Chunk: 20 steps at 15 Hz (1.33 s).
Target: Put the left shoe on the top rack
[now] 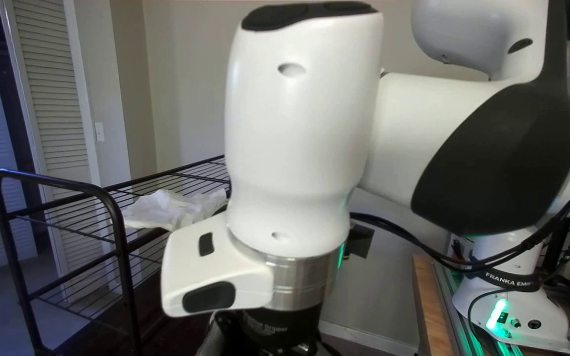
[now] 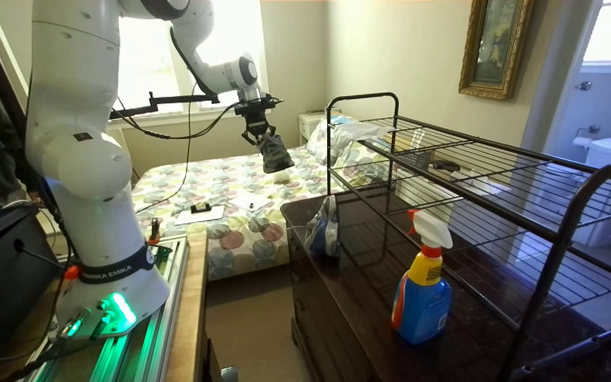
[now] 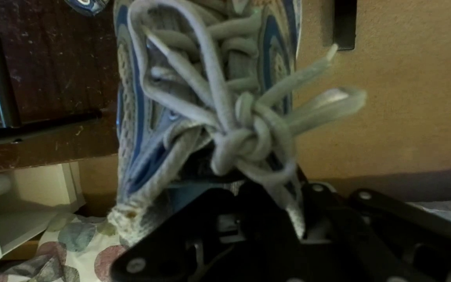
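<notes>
Progress on racking the left shoe: judged about half done. The gripper (image 2: 261, 136) held the left running shoe (image 2: 275, 154) in the air. In an exterior view the shoe hung toe-down, with the bed (image 2: 220, 183) behind it. That it was the left of the pair was taken from the task; its shape did not settle this. The fingers (image 3: 335, 215) were pinching it at the ankle opening, close to the tied laces (image 3: 233, 152). Exact pad contact was hidden, so which layers were gripped could not be told.

Done, as judged from the hang: grasp and lift. Not done: carry, placement, release. The top rack (image 2: 496, 170) was well apart from the shoe, its wires above a dark wooden dresser (image 2: 353, 289). A crumpled white sheet (plastic or paper, could not tell) (image 2: 356, 131) lay on one end of that tier. The mate shoe (image 2: 323, 231) sat on the dresser top beside the frame, and a spray bottle (image 2: 423, 297) stood there too.

Left to do, by judgement: swing across to the rack, clear its raised looped end (image 2: 364, 96), tip the shoe sole-down, lower it onto the wires, let go, back off. Orientation looked the harder part; toe-down, it would probably meet the wires nose first, and the lace loops might snag.
</notes>
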{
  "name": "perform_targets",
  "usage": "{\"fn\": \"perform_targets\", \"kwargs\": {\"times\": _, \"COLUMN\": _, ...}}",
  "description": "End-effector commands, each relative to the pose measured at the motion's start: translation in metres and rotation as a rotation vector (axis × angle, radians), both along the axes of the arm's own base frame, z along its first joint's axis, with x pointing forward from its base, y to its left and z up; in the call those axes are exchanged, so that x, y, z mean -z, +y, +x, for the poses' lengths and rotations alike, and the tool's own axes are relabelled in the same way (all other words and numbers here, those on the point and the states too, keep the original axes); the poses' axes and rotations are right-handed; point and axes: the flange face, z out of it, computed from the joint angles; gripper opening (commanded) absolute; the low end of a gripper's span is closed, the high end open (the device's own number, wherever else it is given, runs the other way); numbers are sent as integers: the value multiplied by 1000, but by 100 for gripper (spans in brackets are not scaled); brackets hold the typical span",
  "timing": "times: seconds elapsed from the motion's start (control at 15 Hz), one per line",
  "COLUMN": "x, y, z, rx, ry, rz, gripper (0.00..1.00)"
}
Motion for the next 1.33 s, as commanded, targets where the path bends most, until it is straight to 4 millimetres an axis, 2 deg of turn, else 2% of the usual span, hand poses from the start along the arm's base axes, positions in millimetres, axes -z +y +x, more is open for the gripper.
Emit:
{"fn": "perform_targets", "kwargs": {"times": 0.0, "x": -43, "y": -35, "z": -33, "rx": -44, "ry": -39, "rz": -49, "gripper": 2}}
{"fn": "perform_targets", "kwargs": {"times": 0.2, "x": -87, "y": -59, "z": -47, "rx": -26, "ry": -80, "rz": -19, "gripper": 2}}
{"fn": "perform_targets", "kwargs": {"times": 0.4, "x": -143, "y": -84, "z": -43, "rx": 59, "ry": -95, "rz": 79, "gripper": 2}}
{"fn": "perform_targets", "kwargs": {"times": 0.47, "x": -110, "y": -57, "z": -37, "rx": 31, "ry": -85, "rz": 41, "gripper": 8}}
{"fn": "perform_targets", "kwargs": {"times": 0.6, "x": -139, "y": -73, "z": -36, "rx": 58, "ry": -105, "rz": 75, "gripper": 8}}
{"fn": "perform_targets", "kwargs": {"times": 0.73, "x": -144, "y": -79, "z": -39, "rx": 65, "ry": -112, "rz": 78, "gripper": 8}}
{"fn": "perform_targets", "kwargs": {"times": 0.8, "x": -142, "y": -80, "z": -40, "rx": 65, "ry": -109, "rz": 73, "gripper": 2}}
{"fn": "perform_targets", "kwargs": {"times": 0.87, "x": -143, "y": -81, "z": -38, "rx": 60, "ry": -117, "rz": 69, "gripper": 2}}
{"fn": "perform_targets", "kwargs": {"times": 1.0, "x": -162, "y": -94, "z": -23, "rx": 91, "ry": -158, "rz": 69, "gripper": 2}}
{"fn": "perform_targets", "kwargs": {"times": 1.27, "x": -231, "y": -141, "z": 21, "rx": 228, "ry": -207, "rz": 131, "gripper": 2}}
